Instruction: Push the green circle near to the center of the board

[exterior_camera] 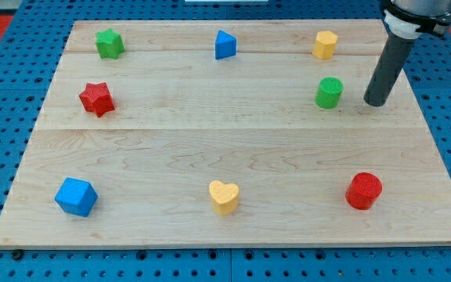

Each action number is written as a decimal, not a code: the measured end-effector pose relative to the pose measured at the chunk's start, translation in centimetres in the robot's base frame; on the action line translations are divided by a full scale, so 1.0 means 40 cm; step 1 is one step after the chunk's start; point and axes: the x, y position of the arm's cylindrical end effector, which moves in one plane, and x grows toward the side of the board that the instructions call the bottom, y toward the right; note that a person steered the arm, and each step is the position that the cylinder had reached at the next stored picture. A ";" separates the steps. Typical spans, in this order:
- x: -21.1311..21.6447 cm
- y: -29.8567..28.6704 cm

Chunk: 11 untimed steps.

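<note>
The green circle (329,92) stands on the wooden board (233,133) at the upper right, well right of the board's middle. My tip (376,102) rests on the board just to the right of the green circle, with a small gap between them. The dark rod rises from there toward the view's top right.
A yellow hexagon (325,45) stands above the green circle. A blue triangle (225,45) is at top middle, a green star (110,44) at top left, a red star (96,99) at left. A blue cube (76,197), a yellow heart (224,197) and a red circle (363,191) line the bottom.
</note>
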 end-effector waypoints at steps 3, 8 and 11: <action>-0.037 0.009; -0.028 -0.402; 0.158 -0.788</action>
